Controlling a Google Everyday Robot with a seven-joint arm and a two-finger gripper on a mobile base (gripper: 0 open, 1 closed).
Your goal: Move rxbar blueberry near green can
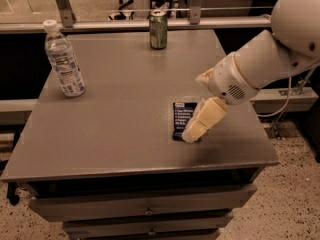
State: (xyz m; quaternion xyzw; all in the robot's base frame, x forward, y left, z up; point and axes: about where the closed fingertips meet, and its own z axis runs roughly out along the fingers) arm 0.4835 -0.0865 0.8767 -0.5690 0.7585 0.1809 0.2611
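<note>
The gripper (194, 130) was held over the rxbar blueberry (180, 118) just beneath; it was fully open. The bar might be skidded aside by off-centre contact.

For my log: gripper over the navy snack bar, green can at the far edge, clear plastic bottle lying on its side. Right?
No: in the camera view the clear plastic bottle stands upright. The gripper is over the navy snack bar, the green can at the far edge.
</note>
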